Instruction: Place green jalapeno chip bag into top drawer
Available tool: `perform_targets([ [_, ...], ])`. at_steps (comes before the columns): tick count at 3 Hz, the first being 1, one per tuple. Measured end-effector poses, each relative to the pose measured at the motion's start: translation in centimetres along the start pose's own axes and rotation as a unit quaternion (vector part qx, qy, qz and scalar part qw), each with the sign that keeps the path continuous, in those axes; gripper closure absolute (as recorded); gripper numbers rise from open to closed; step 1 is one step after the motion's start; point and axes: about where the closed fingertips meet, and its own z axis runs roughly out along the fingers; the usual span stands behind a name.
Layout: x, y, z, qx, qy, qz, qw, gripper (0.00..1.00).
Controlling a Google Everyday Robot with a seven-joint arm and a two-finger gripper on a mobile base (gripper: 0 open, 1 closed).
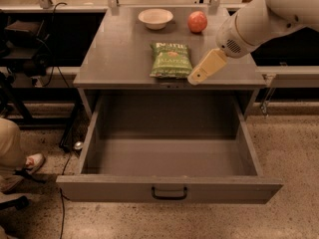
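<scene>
Crinkly, glossy chip bag (170, 59); smooth, perhaps plastic gripper (195, 76) just beside it

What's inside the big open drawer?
Nothing that shows: the drawer has a bare floor. Its far back edge is tucked under the table, in shadow, so that bit is hidden. The chip bag lies on the table, with the end effector just beside it.

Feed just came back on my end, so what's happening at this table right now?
The robot's cream pincer is low over the grey metal tabletop, close beside the front right corner of the puffy green jalapeno chip bag. The bag lies flat there, not lifted. The wide grey metal top drawer below stands pulled open, and the bag is not yet in it. A white bowl and a red-orange apple sit at the back of the tabletop.
</scene>
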Motion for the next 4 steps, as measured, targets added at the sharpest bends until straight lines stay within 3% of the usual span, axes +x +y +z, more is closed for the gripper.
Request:
perform_targets([
  [2,-2.8,-1.5,8.1,-0.015,-0.048,0.006,0.9987,0.00],
  [3,-3.8,-1.5,12.6,-0.029,-0.051,0.012,0.9982,0.00],
  [4,-3.8,-1.6,14.3,-0.035,-0.051,0.022,0.9978,0.00],
])
